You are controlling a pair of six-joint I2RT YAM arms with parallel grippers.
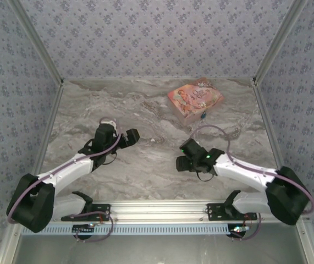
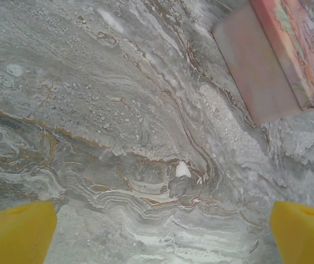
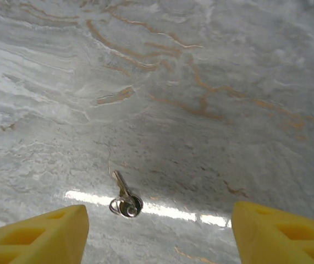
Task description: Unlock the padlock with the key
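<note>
One: Two small things to handle. From above, where is the padlock [image 1: 203, 116]?

Two: On the table [image 1: 146, 104], right at the near edge of the pink box [image 1: 195, 98] and well apart from both arms. It looks tiny, so I'd judge it light, hard and likely to skid on polished stone. Pinch the blue body across its flat sides and leave the shackle and keyhole free.

One: And the grippers up there?

Two: The left gripper [image 1: 132, 136] is mid-table on the left, the right gripper [image 1: 182, 163] mid-table on the right. I cannot tell the jaw gap from that height.

One: Left wrist camera?

Two: Its jaws stand wide apart with nothing between them, only bare marble below. The box sits off in the upper right corner.

One: Right wrist?

Two: Its jaws are also spread wide and hold nothing. The key [image 3: 125, 199] lies flat on the table ahead of them, untouched, ring end nearest. It should be thin, stiff and slippery, so it will be hard to lift. I'd grip the round head and keep the blade clear.
</note>
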